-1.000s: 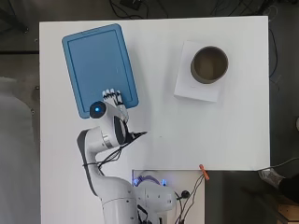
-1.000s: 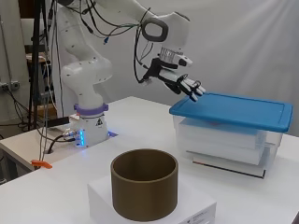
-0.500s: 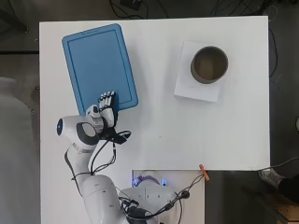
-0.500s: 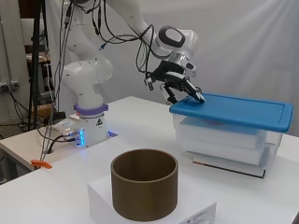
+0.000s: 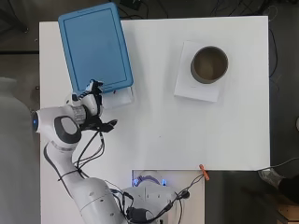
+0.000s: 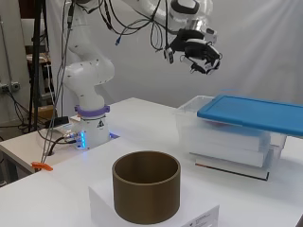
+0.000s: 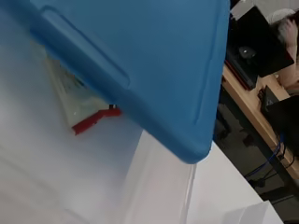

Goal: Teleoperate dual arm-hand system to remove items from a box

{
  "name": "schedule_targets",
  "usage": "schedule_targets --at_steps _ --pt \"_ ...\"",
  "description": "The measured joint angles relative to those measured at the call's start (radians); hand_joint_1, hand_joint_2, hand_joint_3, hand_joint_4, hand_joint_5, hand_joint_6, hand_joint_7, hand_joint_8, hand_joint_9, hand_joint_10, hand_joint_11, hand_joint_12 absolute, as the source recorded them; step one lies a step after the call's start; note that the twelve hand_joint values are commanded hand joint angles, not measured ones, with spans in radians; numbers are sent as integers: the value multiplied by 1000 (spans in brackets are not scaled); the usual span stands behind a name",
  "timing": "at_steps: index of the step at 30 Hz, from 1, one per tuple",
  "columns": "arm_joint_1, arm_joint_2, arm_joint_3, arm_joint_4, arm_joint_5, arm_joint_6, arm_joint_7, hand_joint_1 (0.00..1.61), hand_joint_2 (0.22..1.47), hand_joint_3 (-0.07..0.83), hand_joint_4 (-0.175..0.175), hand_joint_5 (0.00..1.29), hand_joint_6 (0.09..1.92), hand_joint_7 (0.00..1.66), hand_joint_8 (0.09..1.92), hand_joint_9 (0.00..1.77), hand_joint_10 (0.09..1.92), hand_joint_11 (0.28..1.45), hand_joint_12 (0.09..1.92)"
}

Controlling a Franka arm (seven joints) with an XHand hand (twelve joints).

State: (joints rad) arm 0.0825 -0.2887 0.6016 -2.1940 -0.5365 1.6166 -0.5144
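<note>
- White table holds my clear box, blue lid shifted partly off it.
- My hand hangs above the box's open corner, fingers curled, holding nothing.
- Reaching in, I might bump the lid and knock it off.

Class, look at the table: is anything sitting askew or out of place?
Yes. The flat blue plastic lid sits shifted and skewed on the clear plastic box, leaving the corner nearest the robot hand uncovered. Nothing looks spilled or damaged.
</note>
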Motion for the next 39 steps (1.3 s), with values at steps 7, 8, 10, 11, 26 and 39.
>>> schedule_targets --at_steps 7,8,10,11,26,39 --pt "16 -53 -116 -20 38 186 -160 360 1203 -2 -3 594 160 781 718 814 801 642 414" --pt "17 -53 -140 -19 108 205 -195 314 1205 -2 9 613 87 823 556 855 637 690 243" --pt "20 -57 -190 -11 292 192 -243 278 1220 -1 15 627 87 904 276 943 363 736 87" --pt "21 -60 -215 -12 389 173 -265 280 1229 -1 18 646 87 944 182 988 268 749 87" --pt "19 103 -340 -148 681 184 -409 767 1307 11 167 643 1444 940 1761 1142 1785 773 1681" --pt "-619 76 224 97 689 97 -492 302 1301 9 140 884 1229 1128 1216 1261 1226 899 1181"
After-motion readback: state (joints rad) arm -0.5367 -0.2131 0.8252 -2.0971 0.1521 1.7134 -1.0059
